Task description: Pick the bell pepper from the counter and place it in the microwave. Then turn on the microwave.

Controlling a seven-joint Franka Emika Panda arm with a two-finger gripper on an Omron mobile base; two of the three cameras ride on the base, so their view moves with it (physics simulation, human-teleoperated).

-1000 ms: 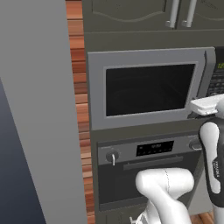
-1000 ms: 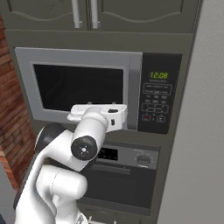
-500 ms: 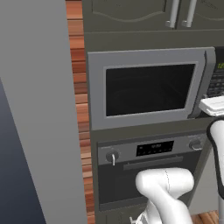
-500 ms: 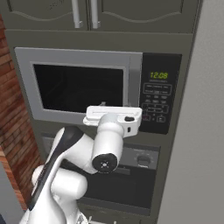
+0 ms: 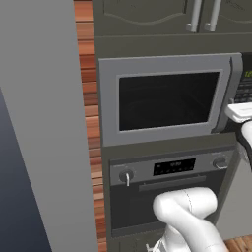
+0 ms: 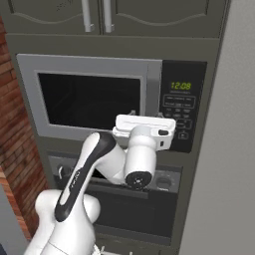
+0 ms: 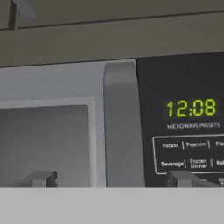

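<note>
The microwave (image 6: 94,97) has its door shut, and its clock (image 7: 191,107) glows green. The hand (image 7: 116,178) is wide open and holds nothing, right in front of the microwave's door handle (image 7: 123,127) and keypad (image 6: 182,112)

1. Green digits "12:08" glow on the black keypad panel (image 7: 186,127) of the microwave (image 7: 70,131), ahead of the hand, above its right fingertip.
2. Just under the digits, small pale lettering reads "MICROWAVE PRESETS".
3. Below that, preset keys read "Potato" and "Popcorn", with "Beverage" and "Frozen Dinner" in the row beneath, just over the right fingertip.
4. Further keys at the right edge are cut off and unreadable.
5. In the right base view, the same "12:08" shows on the panel (image 6: 183,107), above the hand.
</note>
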